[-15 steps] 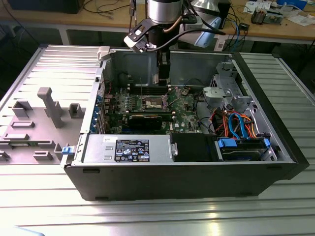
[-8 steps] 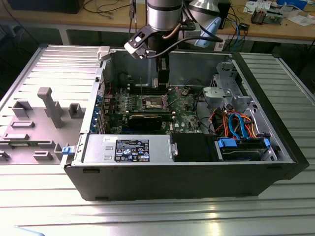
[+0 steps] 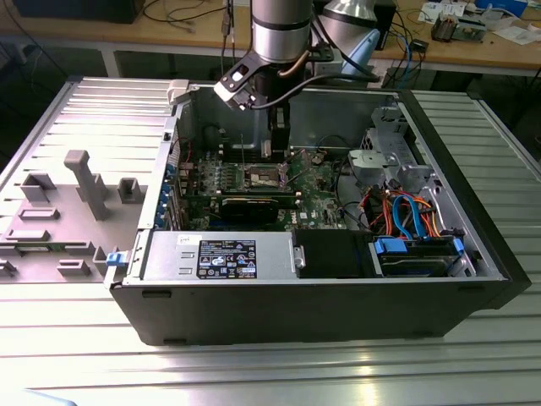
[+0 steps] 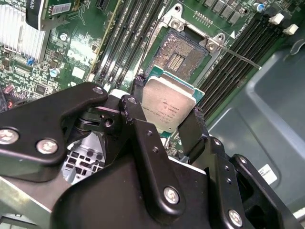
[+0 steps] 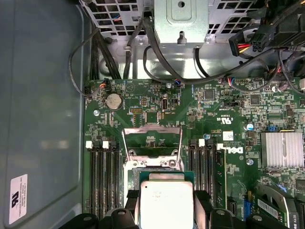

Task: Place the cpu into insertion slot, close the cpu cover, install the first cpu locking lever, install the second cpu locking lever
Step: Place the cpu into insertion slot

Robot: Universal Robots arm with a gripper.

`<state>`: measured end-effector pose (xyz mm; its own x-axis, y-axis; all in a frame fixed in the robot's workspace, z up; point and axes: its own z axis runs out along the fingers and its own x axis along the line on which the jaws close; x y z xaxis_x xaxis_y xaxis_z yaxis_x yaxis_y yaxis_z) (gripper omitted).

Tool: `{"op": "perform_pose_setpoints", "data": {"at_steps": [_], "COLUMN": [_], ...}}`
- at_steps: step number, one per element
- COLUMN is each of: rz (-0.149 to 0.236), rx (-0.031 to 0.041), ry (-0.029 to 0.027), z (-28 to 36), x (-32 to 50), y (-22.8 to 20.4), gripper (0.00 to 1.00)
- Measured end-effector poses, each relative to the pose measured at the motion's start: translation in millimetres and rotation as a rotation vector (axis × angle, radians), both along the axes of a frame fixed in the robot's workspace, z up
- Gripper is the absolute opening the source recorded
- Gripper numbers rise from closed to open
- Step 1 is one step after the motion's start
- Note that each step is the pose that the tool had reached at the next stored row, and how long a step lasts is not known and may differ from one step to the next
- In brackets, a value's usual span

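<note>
My gripper (image 4: 167,112) is shut on the cpu (image 4: 169,107), a small silver-topped square chip clamped by its edges between two black fingers (image 4: 138,119). In the first wrist view the cpu (image 5: 164,202) hangs just above and short of the insertion slot (image 5: 152,164). The insertion slot (image 4: 180,53) lies open, its dark pin field bare inside a shiny rim. The cpu cover (image 5: 152,130) is swung up and back from the slot. A thin locking lever (image 4: 240,57) juts out free beside it. In the exterior view the gripper (image 3: 277,144) reaches down into the case over the green motherboard (image 3: 245,182).
Black memory slots (image 5: 102,176) flank the socket on both sides. A finned heatsink (image 5: 281,149) sits nearby. Cables (image 5: 119,52) and a metal bracket (image 5: 181,21) crowd one case end. A drive cage (image 3: 393,161) and power supply (image 3: 220,254) fill the case; a grey fixture plate (image 3: 84,186) lies outside.
</note>
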<state>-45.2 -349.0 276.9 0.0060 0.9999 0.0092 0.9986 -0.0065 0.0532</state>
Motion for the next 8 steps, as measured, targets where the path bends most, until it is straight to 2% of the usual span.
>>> {"op": "perform_pose_setpoints", "data": {"at_steps": [8], "rz": [0.0], "rx": [-0.0001], "ry": [0.0001], "z": [-6.1], "x": [-0.3], "y": [0.0], "gripper": [0.54]}}
